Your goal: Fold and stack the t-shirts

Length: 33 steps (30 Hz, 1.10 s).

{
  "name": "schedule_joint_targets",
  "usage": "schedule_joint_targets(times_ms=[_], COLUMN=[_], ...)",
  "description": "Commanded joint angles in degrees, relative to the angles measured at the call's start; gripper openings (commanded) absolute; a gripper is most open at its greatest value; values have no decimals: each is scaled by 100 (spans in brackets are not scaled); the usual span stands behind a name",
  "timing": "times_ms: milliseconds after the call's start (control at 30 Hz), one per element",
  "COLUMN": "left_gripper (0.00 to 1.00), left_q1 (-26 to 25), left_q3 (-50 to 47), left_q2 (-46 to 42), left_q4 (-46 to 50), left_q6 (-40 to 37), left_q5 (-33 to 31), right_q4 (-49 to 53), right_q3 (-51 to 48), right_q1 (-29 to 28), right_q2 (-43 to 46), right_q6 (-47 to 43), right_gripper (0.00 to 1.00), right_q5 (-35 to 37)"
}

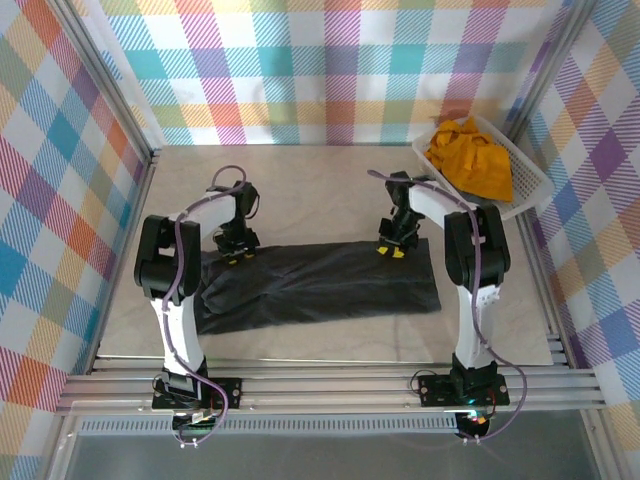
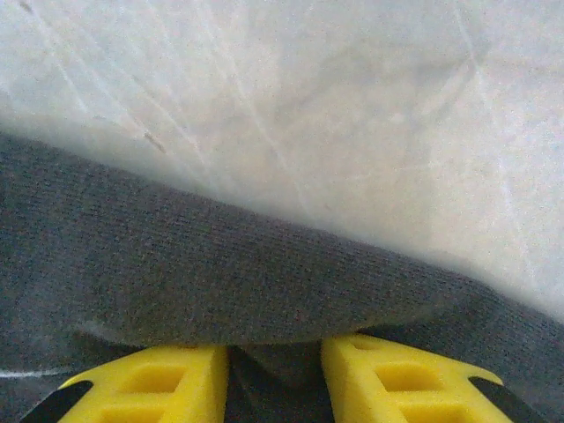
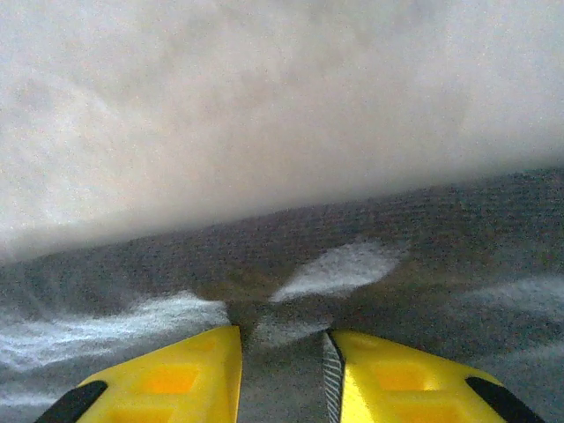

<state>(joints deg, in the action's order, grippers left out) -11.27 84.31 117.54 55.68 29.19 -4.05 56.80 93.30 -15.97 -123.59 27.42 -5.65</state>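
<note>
The black t-shirt (image 1: 320, 285) lies in a long flat band across the middle of the table. My left gripper (image 1: 238, 256) is down on its far left edge and my right gripper (image 1: 392, 250) on its far right edge. In the left wrist view, a fold of the dark knit (image 2: 220, 264) bulges over the yellow fingertips (image 2: 159, 379), with cloth filling the gap of the left gripper (image 2: 275, 357). In the right wrist view, the cloth (image 3: 423, 238) puckers into creases where the right gripper (image 3: 282, 344) rests open on it. The mustard yellow t-shirt (image 1: 470, 160) lies crumpled in the basket.
The white lattice basket (image 1: 530, 178) sits at the back right corner against the checked wall. Bare pale tabletop (image 1: 310, 195) lies beyond the black shirt. Metal rails (image 1: 330, 385) run along the near edge by the arm bases.
</note>
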Motion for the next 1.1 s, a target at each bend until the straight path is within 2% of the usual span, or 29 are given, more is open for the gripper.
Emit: schedule_joint_targets(times_ms=[0,167,267,467,700,900,1000,1067], left_gripper=[35,36,39,51,52,53,67,67], left_q1=[242,449,426,266,172,-18,-126,-171], left_q3=[349,1716,2202,1403,724,614,580,512], left_q2=[737,1417,1375,482,10,-422,-469,-460], left_q4=[-295,-12,37,-560,-874,-774,-665,-681], left_q6=[164,-17,-106,-257,-335,-158,-133,-185], left_q5=[229,242,238,318,334,114,-36,34], right_q4=[243,576,569,301,298,226,127,82], right_q3=[516,1722,2325,2400,1945,1534,1331,1230], right_q1=[144,389,386,320,256,178,153,116], right_q2=[-543,-1238,-1336,-622,18,281,374,426], right_q6=[-68,-139,-407,-729,-694,-664,-619,-598], right_gripper=[31,31,32,36,36,36,36,36], right_q5=[257,137,-39,-271,-486,-563,-632,-672])
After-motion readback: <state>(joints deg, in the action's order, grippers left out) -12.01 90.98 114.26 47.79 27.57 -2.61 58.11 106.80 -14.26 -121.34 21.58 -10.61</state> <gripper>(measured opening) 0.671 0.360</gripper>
